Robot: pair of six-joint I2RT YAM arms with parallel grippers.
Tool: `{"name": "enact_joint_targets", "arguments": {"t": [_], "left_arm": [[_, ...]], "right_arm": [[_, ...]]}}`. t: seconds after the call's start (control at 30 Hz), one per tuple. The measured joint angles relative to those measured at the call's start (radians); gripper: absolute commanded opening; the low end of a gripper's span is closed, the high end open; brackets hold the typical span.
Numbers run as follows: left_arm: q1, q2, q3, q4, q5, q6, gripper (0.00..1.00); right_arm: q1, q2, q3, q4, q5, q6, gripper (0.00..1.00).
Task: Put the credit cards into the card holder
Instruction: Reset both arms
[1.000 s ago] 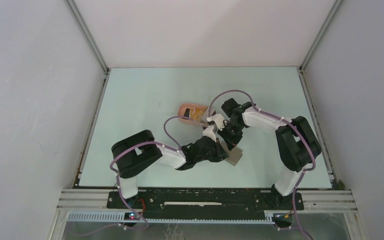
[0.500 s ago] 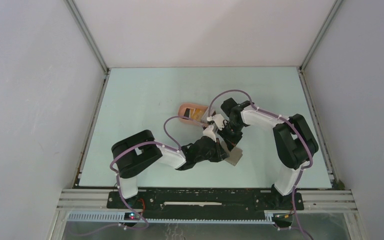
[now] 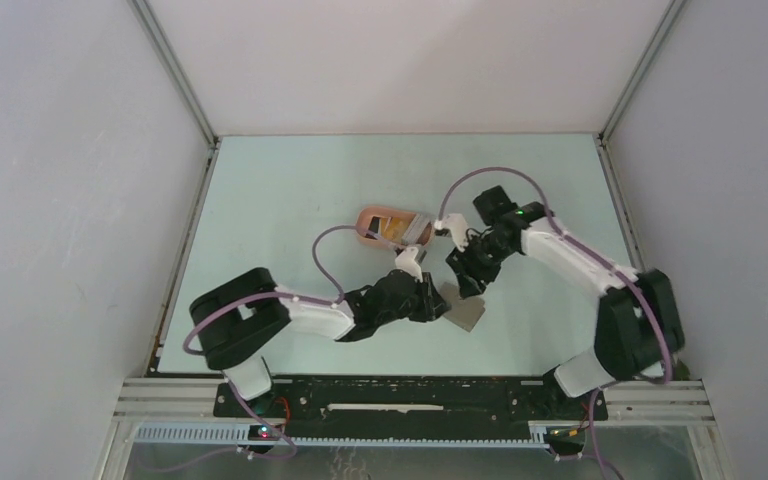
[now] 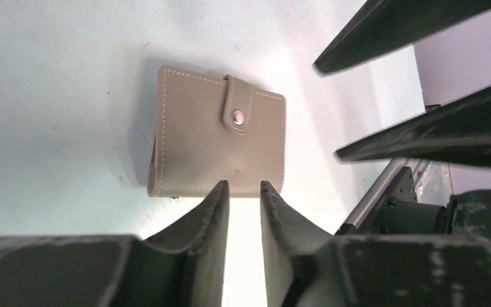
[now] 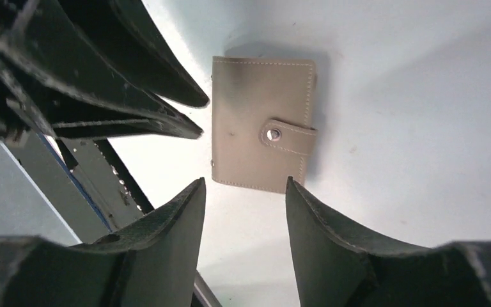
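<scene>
You had your left fingers only narrowly parted and your right fingers moderately wide, and neither pair held anything. Both hung over the one grey wallet, which lay flat on the table just ahead of both sets of tips, closed with its snap fastened and touched by neither. The one pink card holder sat farther out and off to the left of your left fingers, apart from them. In it lay a yellow-orange card with something black at its left end and something pale grey at its right. From above I could not count how many cards were stacked there, and I saw none loose on the table. To me the step in hand looked like drawing back from the closed wallet after letting it go, not carrying a card. If cards remained inside, your next move called for pinning the wallet with one pair and lifting the snap tab with the other.
</scene>
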Motion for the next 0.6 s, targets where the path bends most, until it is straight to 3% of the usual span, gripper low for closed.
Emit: {"name": "enact_joint_targets", "arguments": {"t": [0.1, 0.23, 0.4, 0.6], "left_arm": [[0.001, -0.102, -0.024, -0.031, -0.009, 0.042, 0.4], [0.0, -0.277, -0.037, -0.126, -0.051, 0.122, 0.55], [0.002, -0.545, -0.034, -0.301, -0.145, 0.252, 0.82], [0.012, -0.772, 0.038, -0.541, -0.243, 0.376, 0.9]], "right_arm": [[-0.046, -0.151, -0.014, 0.011, -0.027, -0.023, 0.73], [-0.123, -0.385, -0.04, 0.061, -0.045, -0.035, 0.99], [-0.243, -0.645, -0.063, 0.136, -0.06, 0.011, 1.0], [-0.27, -0.809, -0.054, 0.221, -0.024, 0.178, 1.0]]}}
